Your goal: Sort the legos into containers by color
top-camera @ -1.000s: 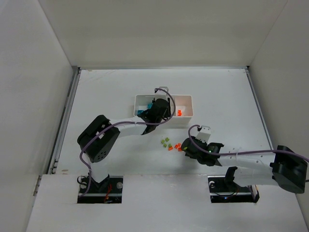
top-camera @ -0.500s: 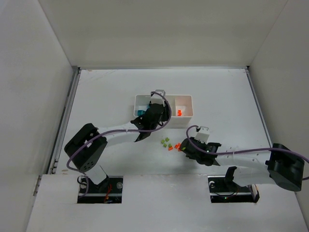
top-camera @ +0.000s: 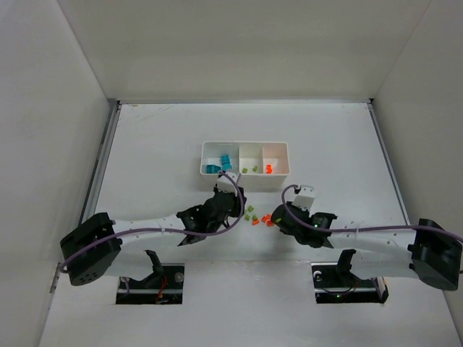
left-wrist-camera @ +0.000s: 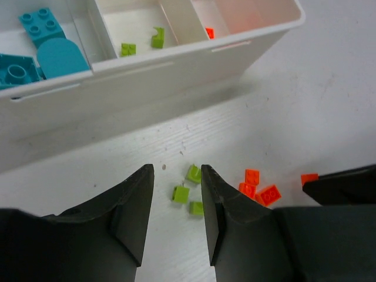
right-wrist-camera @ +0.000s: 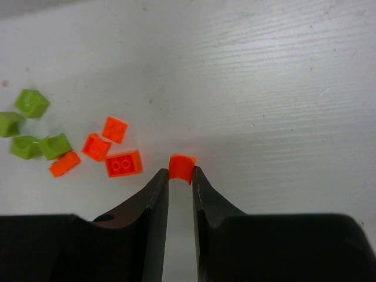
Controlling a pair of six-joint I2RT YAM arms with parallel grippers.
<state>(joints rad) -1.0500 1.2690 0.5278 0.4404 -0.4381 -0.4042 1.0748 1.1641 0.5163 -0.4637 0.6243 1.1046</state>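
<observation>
The white tray (top-camera: pixel 244 144) holds the containers: teal legos (top-camera: pixel 217 165) on the left, green ones (top-camera: pixel 249 170) in the middle, orange ones (top-camera: pixel 268 168) on the right. Loose green legos (left-wrist-camera: pixel 181 193) and orange legos (left-wrist-camera: pixel 258 188) lie on the table in front of it. My left gripper (left-wrist-camera: pixel 176 176) hovers open over the green ones, with nothing between its jaws; the top view shows this gripper (top-camera: pixel 235 206) just left of the pile. My right gripper (right-wrist-camera: pixel 180 171) is shut on a small orange lego (right-wrist-camera: pixel 181 163) at its fingertips, low over the table, right of the other orange legos (right-wrist-camera: pixel 111 154).
The tray's front wall (left-wrist-camera: pixel 147 76) stands just beyond the loose pile. Green legos (right-wrist-camera: pixel 29 126) lie left of the orange ones in the right wrist view. Both arms meet close together near the pile, with the enclosure's white walls all round.
The left arm has pulled back from the tray to the loose green legos, its jaws a little wider. The right gripper has closed on the orange lego.
</observation>
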